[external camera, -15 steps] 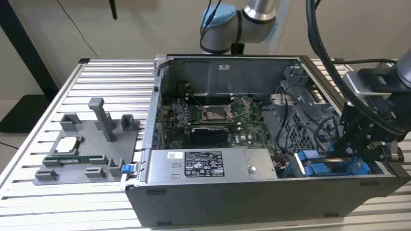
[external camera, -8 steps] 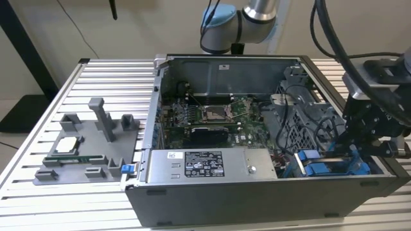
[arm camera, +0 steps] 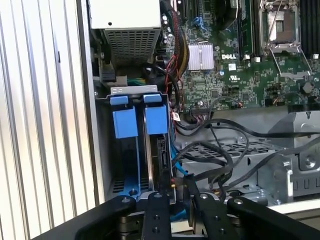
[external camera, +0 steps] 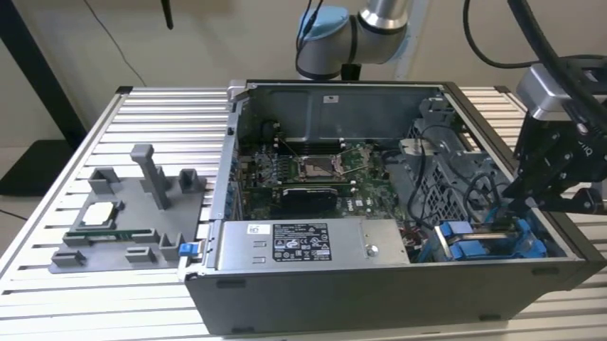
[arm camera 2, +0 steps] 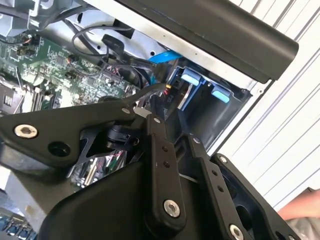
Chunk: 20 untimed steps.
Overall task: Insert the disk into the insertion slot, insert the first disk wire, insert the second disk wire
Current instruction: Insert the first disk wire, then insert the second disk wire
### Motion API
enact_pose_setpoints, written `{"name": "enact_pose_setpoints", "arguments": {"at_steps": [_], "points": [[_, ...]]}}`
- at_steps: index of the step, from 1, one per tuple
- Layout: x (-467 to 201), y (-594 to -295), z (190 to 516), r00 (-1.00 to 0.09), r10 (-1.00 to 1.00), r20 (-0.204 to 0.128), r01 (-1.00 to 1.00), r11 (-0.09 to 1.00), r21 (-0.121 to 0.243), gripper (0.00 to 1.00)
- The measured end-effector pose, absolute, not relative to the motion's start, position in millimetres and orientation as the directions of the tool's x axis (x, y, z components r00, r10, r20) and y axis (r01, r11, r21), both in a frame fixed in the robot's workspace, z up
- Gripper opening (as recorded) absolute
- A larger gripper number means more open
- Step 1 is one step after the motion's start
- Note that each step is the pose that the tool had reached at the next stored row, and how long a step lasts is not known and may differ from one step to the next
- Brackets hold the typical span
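The disk (arm camera: 156, 119) sits in the insertion slot (arm camera: 131, 90), the grey drive cage at the case's corner, with its blue front next to another blue-fronted caddy (arm camera: 124, 123). In the exterior view the blue caddies (external camera: 474, 247) lie at the case's near corner on the exterior view's right. My gripper (arm camera: 175, 197) hangs over the disk's rear edge. Its black fingers (arm camera 2: 161, 150) stand close together around a black wire connector (arm camera 2: 169, 93) with a red and yellow mark, which is touching the disk. In the exterior view my gripper (external camera: 519, 206) reaches down into the case just above the cage.
Loose black cables (arm camera: 220, 150) cross the metal bracket beside the cage. The motherboard (external camera: 313, 167) fills the middle of the case and the power supply (external camera: 303, 245) lies along its near wall. A grey fixture tray (external camera: 124, 220) with parts stands on the slatted table at the exterior view's left.
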State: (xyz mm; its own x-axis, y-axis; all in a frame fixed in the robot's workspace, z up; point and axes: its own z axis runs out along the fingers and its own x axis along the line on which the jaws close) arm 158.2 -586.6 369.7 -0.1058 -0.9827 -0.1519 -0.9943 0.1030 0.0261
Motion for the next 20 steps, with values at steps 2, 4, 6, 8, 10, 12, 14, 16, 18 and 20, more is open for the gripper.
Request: {"name": "enact_pose_setpoints", "arguments": {"at_steps": [2,4,6,8,10,12,14,16,18,20], "points": [[158.1,-586.4,371.8,-0.106,-0.983,-0.152,-0.994,0.103,0.025,1.00],[158.1,-586.4,372.6,-0.106,-0.983,-0.152,-0.994,0.104,0.025,1.00],[158.1,-586.4,372.7,-0.107,-0.983,-0.152,-0.994,0.104,0.025,1.00],[158.0,-586.4,372.8,-0.107,-0.983,-0.152,-0.994,0.104,0.025,1.00],[158.0,-586.4,373.0,-0.107,-0.983,-0.152,-0.994,0.104,0.025,1.00],[158.0,-586.4,373.6,-0.107,-0.983,-0.152,-0.994,0.104,0.025,1.00],[158.0,-586.4,373.8,-0.107,-0.983,-0.152,-0.994,0.104,0.025,1.00],[158.0,-586.4,373.9,-0.107,-0.983,-0.152,-0.994,0.104,0.025,1.00],[158.2,-586.4,374.0,-0.107,-0.983,-0.152,-0.994,0.104,0.025,1.00],[159.0,-586.2,374.1,-0.107,-0.983,-0.152,-0.994,0.104,0.025,1.00]]}}
